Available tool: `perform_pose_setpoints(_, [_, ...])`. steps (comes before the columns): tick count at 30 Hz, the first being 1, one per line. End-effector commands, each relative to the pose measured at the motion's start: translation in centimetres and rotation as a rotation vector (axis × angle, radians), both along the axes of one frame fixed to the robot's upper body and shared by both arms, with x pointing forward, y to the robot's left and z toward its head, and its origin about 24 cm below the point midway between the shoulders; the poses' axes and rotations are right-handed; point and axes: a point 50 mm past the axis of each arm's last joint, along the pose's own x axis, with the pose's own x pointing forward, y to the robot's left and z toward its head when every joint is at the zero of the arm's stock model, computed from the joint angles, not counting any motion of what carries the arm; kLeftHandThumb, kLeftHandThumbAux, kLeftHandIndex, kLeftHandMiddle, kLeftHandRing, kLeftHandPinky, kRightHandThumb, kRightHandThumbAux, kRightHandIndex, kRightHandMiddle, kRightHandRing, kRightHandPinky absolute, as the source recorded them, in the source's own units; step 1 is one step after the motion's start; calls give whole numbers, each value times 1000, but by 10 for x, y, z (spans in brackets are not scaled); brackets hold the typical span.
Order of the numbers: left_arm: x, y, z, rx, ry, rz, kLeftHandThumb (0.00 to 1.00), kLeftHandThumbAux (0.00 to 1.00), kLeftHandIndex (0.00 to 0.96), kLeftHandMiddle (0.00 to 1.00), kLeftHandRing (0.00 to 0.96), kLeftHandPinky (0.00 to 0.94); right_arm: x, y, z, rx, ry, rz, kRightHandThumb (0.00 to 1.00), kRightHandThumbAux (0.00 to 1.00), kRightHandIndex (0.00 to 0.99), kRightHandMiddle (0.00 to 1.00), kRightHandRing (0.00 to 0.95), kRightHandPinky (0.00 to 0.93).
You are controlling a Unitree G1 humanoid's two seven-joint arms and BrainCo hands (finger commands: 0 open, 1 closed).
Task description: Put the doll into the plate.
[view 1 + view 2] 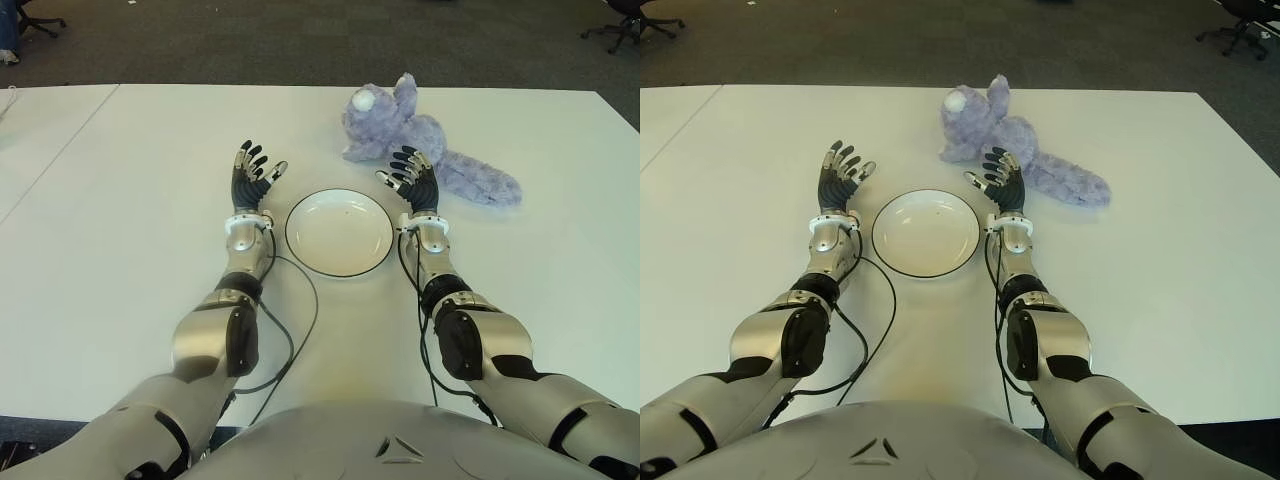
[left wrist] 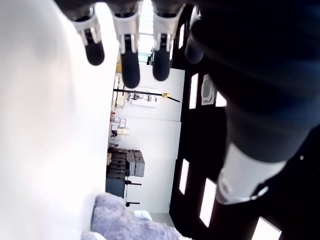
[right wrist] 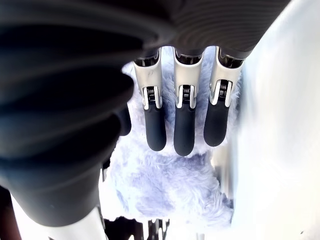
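Note:
A fluffy purple doll (image 1: pixel 420 140) lies on the white table (image 1: pixel 130 240), behind and to the right of a round white plate (image 1: pixel 339 232) with a dark rim. My right hand (image 1: pixel 410 176) is just right of the plate, in front of the doll, with its fingers (image 3: pixel 184 122) stretched out straight and nothing held. The doll (image 3: pixel 170 185) fills the right wrist view beyond those fingers. On the plate's left side my left hand (image 1: pixel 253 173) is spread open and holds nothing. The plate holds nothing.
Black cables (image 1: pixel 295 340) trail from both wrists across the table toward my body. A second white table (image 1: pixel 40 130) adjoins on the left. Beyond the far edge is dark carpet with office chair bases (image 1: pixel 615 30) at the corners.

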Motion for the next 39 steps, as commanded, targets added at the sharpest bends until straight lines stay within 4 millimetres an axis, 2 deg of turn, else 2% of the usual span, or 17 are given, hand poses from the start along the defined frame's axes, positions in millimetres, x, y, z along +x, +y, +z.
perform_pose_setpoints(1, [-91, -12, -97, -120, 457, 25, 42, 810, 100, 152, 185, 106, -100, -6, -112, 80, 537, -68, 118, 877, 198, 275, 286, 304])
perform_pose_setpoints(3, [-91, -13, -97, -117, 457, 23, 40, 808, 96, 148, 182, 96, -100, -5, -112, 73, 541, -65, 119, 878, 197, 277, 287, 303])
perform_pose_setpoints(7, [-91, -13, -97, -108, 462, 17, 32, 810, 99, 155, 177, 152, -102, -3, -114, 68, 563, -59, 122, 880, 193, 281, 294, 300])
perform_pose_setpoints(8, [-91, -13, -97, -107, 468, 15, 32, 810, 98, 156, 179, 114, -102, -4, -114, 68, 561, -59, 123, 883, 183, 279, 292, 298])
perform_pose_setpoints(11, [-91, -13, -98, -103, 474, 13, 30, 810, 98, 157, 180, 92, -102, -4, -114, 68, 562, -58, 126, 885, 176, 278, 291, 297])
perform_pose_setpoints(24, [-91, -15, -97, -111, 466, 19, 27, 815, 83, 154, 192, 116, -103, -4, -114, 65, 564, -71, 149, 906, 155, 270, 280, 267])
perform_pose_setpoints(29, [-91, -15, -97, -125, 465, 22, 39, 801, 76, 142, 180, 119, -103, -5, -114, 65, 564, -75, 79, 883, 158, 263, 274, 272])
perform_pose_setpoints(35, [-92, -14, -98, -127, 463, 20, 37, 790, 75, 140, 176, 114, -101, -5, -113, 50, 550, -73, 74, 876, 154, 260, 272, 267])
perform_pose_setpoints(37, [-91, -14, -97, -123, 461, 17, 27, 779, 69, 134, 159, 83, -101, -3, -111, 32, 531, -72, 52, 861, 149, 256, 270, 272])
perform_pose_setpoints(39, [-91, -14, -97, -116, 460, 14, 22, 778, 70, 136, 160, 103, -100, 1, -109, 7, 502, -77, 38, 853, 149, 245, 257, 248])
